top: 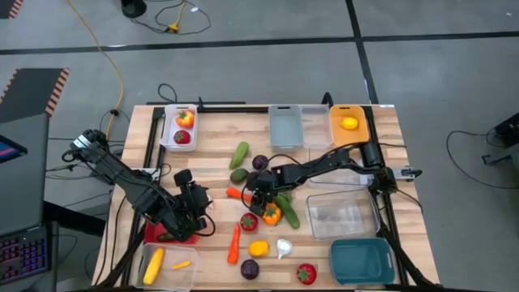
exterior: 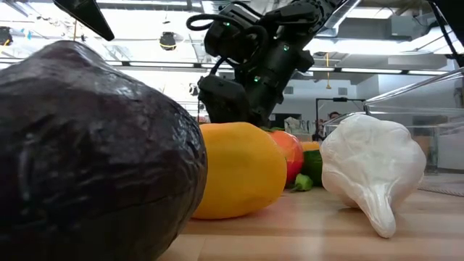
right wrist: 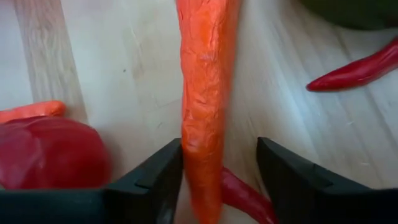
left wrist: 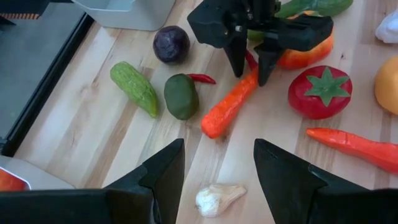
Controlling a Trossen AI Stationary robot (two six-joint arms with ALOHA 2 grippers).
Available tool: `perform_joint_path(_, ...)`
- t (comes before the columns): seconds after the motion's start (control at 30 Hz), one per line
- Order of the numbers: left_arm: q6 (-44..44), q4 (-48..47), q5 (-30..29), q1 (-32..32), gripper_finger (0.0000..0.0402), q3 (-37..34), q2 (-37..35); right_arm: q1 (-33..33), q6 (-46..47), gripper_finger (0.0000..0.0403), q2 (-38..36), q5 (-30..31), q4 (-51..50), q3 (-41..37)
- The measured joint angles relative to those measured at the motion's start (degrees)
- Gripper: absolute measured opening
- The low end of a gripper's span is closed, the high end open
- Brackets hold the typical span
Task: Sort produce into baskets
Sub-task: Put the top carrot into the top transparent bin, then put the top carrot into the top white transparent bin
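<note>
My right gripper (top: pixel 256 195) is open at mid-table, pointing down over the thin end of a short orange carrot (right wrist: pixel 202 93), which lies flat on the wood. In the left wrist view one finger (left wrist: pixel 238 59) stands on each side of the carrot (left wrist: pixel 227 106). A thin red chilli (right wrist: pixel 357 68) lies beside it. My left gripper (left wrist: pixel 217 168) is open and empty left of centre (top: pixel 191 201), above a small white garlic (left wrist: pixel 217 198). A tomato (top: pixel 248 221), an orange pepper (top: pixel 271 213) and a green cucumber (top: pixel 289 212) lie around the right gripper. My right gripper's open fingers come from above and lie across the carrot, near one end (right wrist: pixel 193 155). One finger (right wrist: pixel 158 177) stands right against the carrot's side; I cannot tell whether it touches. The other finger is clear of it.
Baskets line the far edge: white with red produce (top: pixel 167 139), clear (top: pixel 285 139), orange with a lemon (top: pixel 336 134). A clear bin (top: pixel 320 223) and a teal bin (top: pixel 345 268) stand on the right; red (top: pixel 154 235) and white (top: pixel 144 276) baskets near left. A long carrot (top: pixel 234 243), lemon (top: pixel 259 247), garlic (top: pixel 284 247) lie near.
</note>
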Motion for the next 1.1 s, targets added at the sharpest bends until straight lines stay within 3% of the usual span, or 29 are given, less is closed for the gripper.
perform_joint_path(0.23, 0.0, 0.02, 0.0, 0.0, 0.018, 0.0, 0.0, -0.69, 0.03, 0.0102, -0.23, -0.18, -0.81, 0.4)
perform_joint_path(0.33, 0.0, 0.02, 0.0, 0.0, 0.018, 0.0, 0.0, -0.76, -0.45, 0.0066, -0.07, -1.19, -3.1, 2.4)
perform_joint_path(0.5, 0.0, 0.02, 0.0, 0.0, 0.018, 0.0, 0.0, -0.53, -5.59, 0.0065, -0.06, -1.51, -9.73, 8.06)
perform_joint_path(0.9, 0.0, 0.02, -0.02, 0.0, 0.018, 0.02, 0.0, -1.04, -15.56, 0.007, -0.22, 0.09, -39.2, 24.9)
perform_joint_path(1.1, -0.01, 0.02, -0.02, 0.0, 0.018, 0.02, 0.0, -3.0, -17.6, 0.007, -0.26, 8.9, -53.02, 29.64)
